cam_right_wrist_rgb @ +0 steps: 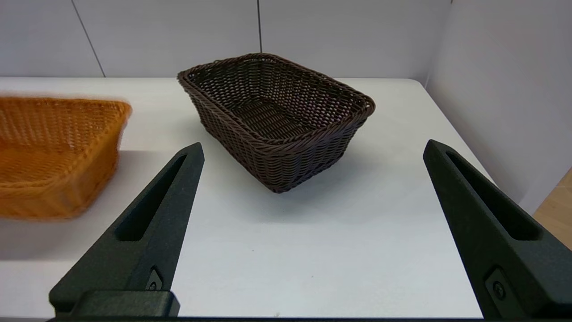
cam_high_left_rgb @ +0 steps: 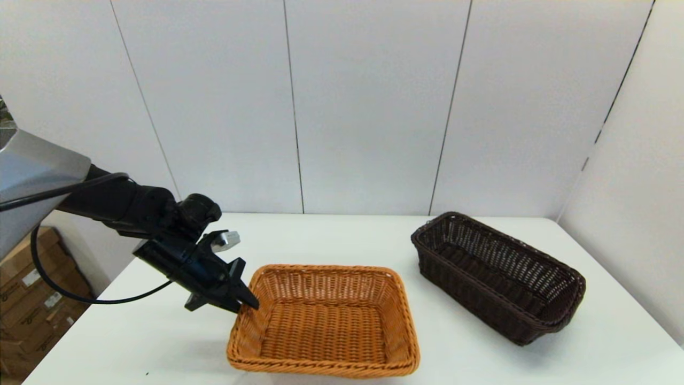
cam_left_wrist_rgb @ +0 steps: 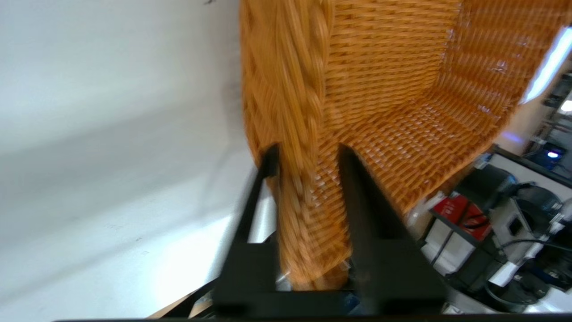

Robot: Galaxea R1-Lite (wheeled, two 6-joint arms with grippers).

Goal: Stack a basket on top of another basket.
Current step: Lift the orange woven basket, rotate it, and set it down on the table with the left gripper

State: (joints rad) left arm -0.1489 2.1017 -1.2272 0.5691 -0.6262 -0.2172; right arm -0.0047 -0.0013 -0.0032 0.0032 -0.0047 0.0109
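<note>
A: Where is the orange basket [cam_high_left_rgb: 326,321]?

B: It sits on the white table [cam_high_left_rgb: 470,353], near the front edge. The left gripper [cam_high_left_rgb: 247,302] has its two fingers [cam_left_wrist_rgb: 366,214] opening around the basket's left wall, one finger outside and one inside, right at the braided rim. In the left wrist view the wicker fills the gap between them.

A: And the dark basket [cam_high_left_rgb: 497,275]?

B: To the right of the orange basket and a little farther back, well apart from it. It stands flat on the table, turned at an angle, with its open-weave sides and braided rim plain to see. Nothing touches it.

A: What about the other arm?

B: The right gripper [cam_right_wrist_rgb: 313,147] hangs low over the table on the near side of the dark basket, to the right of the orange one, fingers spread wide with nothing between them. It does not show in the head view.

A: Tell me about the surface and the room.

B: The tabletop is smooth, white and matte. Behind it stands a wall of pale grey panels with thin dark seams, and another panel closes off the right side. Left of the orange basket, past the table's edge, cardboard boxes [cam_high_left_rgb: 32,299] are stacked on the floor. A black cable [cam_high_left_rgb: 80,297] loops down from the left arm.
</note>
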